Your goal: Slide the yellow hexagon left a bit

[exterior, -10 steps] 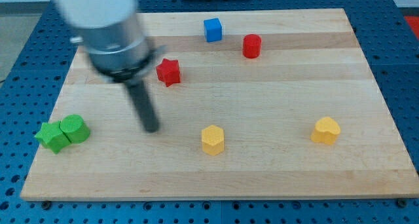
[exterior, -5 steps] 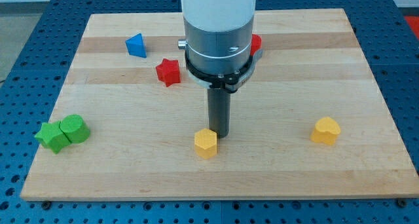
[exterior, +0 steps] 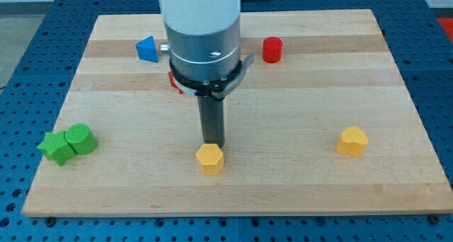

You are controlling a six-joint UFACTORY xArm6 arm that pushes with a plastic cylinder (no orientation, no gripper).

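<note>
The yellow hexagon [exterior: 210,158] lies on the wooden board [exterior: 297,93] near the view's bottom, a little left of centre. My tip [exterior: 213,143] stands right at the hexagon's upper edge, touching or almost touching it. The rod runs up from there into the arm's wide grey and white body, which covers the board's upper middle.
A yellow heart-like block [exterior: 352,140] lies at the view's right. A green star [exterior: 55,147] and a green block [exterior: 81,139] touch each other at the left edge. A blue triangle [exterior: 147,49], a red cylinder [exterior: 272,49] and a mostly hidden red star [exterior: 174,81] lie near the top.
My tip moved right to the hexagon, then left and slightly down with it. The yellow hexagon slid left and a little down. The arm's body now hides most of the red star.
</note>
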